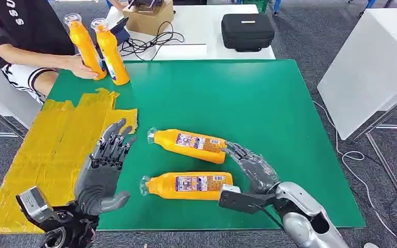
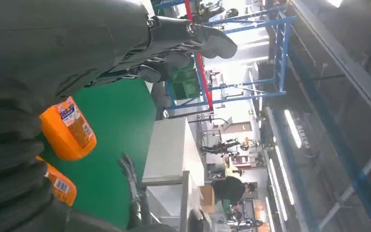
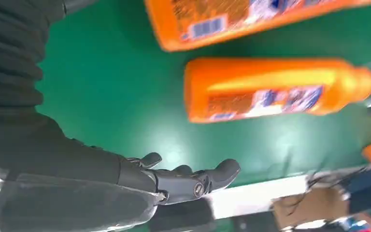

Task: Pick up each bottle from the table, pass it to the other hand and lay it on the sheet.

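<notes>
Two orange bottles lie on their sides on the green table (image 1: 269, 103), caps to the left: a far one (image 1: 188, 144) (image 3: 270, 87) and a near one (image 1: 188, 185) (image 3: 251, 17). My right hand (image 1: 252, 166) (image 3: 183, 179) is open just right of their bases, fingertips close to the far bottle's base, holding nothing. My left hand (image 1: 103, 170) (image 2: 174, 43) is open with fingers spread, hovering over the edge of the yellow sheet (image 1: 36, 155), left of the bottles. Both bottle bases (image 2: 67, 128) show in the left wrist view.
Two more orange bottles (image 1: 108, 51) stand upright at the table's far left corner; a person's hand (image 1: 80, 66) rests on one. Behind the table lie a cardboard box (image 1: 147, 15), cables and a black case (image 1: 247, 31). A white table (image 1: 372, 67) stands to the right.
</notes>
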You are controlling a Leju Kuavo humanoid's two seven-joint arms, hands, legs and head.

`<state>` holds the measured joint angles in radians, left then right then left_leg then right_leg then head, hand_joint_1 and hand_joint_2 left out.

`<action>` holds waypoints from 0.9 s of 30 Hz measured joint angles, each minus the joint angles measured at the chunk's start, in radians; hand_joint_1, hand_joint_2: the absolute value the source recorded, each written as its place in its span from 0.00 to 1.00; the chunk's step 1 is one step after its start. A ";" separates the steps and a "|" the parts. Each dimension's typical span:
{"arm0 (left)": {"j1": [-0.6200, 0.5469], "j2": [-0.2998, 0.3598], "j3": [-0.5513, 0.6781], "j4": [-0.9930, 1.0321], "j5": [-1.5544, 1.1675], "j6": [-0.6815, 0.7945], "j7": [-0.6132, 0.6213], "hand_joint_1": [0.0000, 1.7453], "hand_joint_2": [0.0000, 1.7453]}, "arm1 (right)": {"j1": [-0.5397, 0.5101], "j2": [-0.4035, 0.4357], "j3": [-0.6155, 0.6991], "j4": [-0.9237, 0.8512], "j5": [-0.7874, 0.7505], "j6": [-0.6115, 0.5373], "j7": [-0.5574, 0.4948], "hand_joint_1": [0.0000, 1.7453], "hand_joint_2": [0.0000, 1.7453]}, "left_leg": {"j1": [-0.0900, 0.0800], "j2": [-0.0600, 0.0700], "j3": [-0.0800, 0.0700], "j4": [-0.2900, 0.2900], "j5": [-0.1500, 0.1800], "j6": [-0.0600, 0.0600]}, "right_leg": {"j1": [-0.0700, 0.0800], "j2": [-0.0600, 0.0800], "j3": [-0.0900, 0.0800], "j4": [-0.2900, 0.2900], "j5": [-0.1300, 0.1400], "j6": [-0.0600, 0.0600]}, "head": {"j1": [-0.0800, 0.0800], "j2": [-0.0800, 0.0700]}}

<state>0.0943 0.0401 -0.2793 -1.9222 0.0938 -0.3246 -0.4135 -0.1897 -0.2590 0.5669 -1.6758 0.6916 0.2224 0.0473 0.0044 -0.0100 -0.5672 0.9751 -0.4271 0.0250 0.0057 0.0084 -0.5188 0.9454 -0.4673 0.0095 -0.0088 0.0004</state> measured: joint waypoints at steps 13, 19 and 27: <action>-0.005 0.005 -0.025 0.007 -0.006 0.002 0.000 0.00 1.00 | -0.049 0.032 0.079 0.051 0.006 0.024 0.006 0.00 1.00 | 0.000 0.000 0.000 0.000 0.000 0.000 | 0.000 0.000 0.000 0.000 0.000 0.000 | 0.000 0.000; -0.019 0.005 -0.051 0.011 -0.045 0.003 0.019 0.00 1.00 | -0.072 0.076 0.131 0.091 0.025 0.047 0.043 0.00 1.00 | 0.000 0.000 0.000 0.000 0.000 0.000 | 0.000 0.000 0.000 0.000 0.000 0.000 | 0.000 0.000; -0.031 0.006 -0.069 0.026 -0.033 0.005 0.026 0.00 1.00 | -0.090 0.108 0.155 0.176 0.045 0.041 0.090 0.00 1.00 | 0.000 0.000 0.000 0.000 0.000 0.000 | 0.000 0.000 0.000 0.000 0.000 0.000 | 0.000 0.000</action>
<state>0.0633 0.0458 -0.3483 -1.8959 0.0607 -0.3197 -0.3872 -0.2797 -0.1511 0.7221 -1.4996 0.7362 0.2632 0.1370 0.0044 -0.0103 -0.5675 0.9750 -0.4271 0.0249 0.0056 0.0084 -0.5190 0.9455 -0.4673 0.0095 -0.0088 0.0004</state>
